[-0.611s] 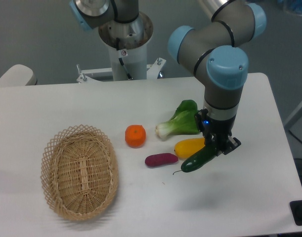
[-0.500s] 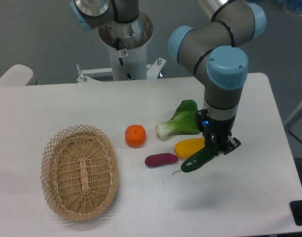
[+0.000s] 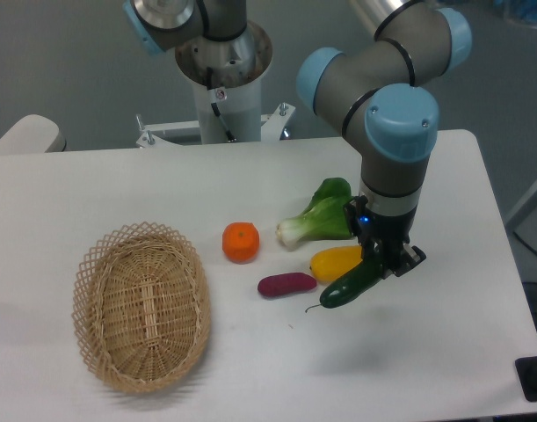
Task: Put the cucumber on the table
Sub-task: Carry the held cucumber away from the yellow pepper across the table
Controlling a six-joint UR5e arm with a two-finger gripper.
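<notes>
Since the frame half a second back, my arm has drifted a touch toward the left of the picture, and the cucumber has gone with it by the same small amount; nothing else on the table has shifted. My gripper sits right of centre in the frame, pointing down, with its fingers closed narrowly on the upper right end of the cucumber. That dark green piece slants down toward the lower left, its thin stem tail trailing out well above the tabletop. Its low end hangs clear of the white surface.

Just behind the cucumber, partly overlapped by it, lies the yellow vegetable. Up and slightly left of that rests the bok choy, its pale root end pointing left and its leaves reaching toward my wrist. Left of the cucumber's tip, close but apart from it, lies the purple piece. Further left and a little higher stands the orange, well apart from the rest. In the lower left of the frame sits the wicker basket, an oval lying on the table with nothing visible inside it. My base column rises at the top centre, behind the far table edge.
</notes>
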